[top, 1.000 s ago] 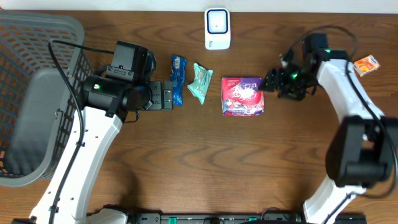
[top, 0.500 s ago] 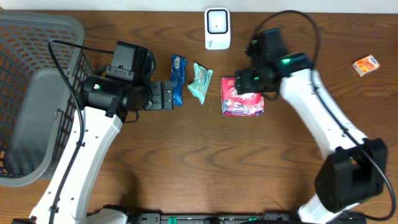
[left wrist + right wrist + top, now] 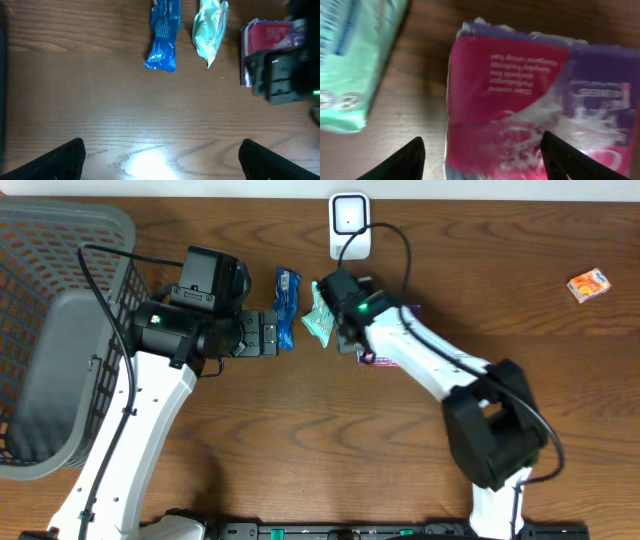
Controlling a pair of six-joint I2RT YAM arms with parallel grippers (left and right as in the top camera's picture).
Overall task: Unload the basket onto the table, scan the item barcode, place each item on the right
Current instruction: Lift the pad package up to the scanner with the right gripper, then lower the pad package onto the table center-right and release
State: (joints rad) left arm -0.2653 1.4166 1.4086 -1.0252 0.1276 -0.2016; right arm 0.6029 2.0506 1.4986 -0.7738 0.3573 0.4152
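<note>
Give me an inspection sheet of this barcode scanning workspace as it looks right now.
Surface: brown wooden table, no spills seen.
Job's things: white barcode scanner at far edge; blue packet, mint green packet, red and purple packet in a row.
Clutter: small orange box far right; grey mesh basket at left.
Grippers: left gripper open over bare wood; right gripper open over the red and purple packet.
Cables: black cable loops from right arm near the scanner.
Surroundings: nothing seen.

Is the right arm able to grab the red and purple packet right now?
Probably yes. The right tool hangs open right above the red and purple packet, nothing lies on top of it, and the mint-green packet sits off to one side.
</note>
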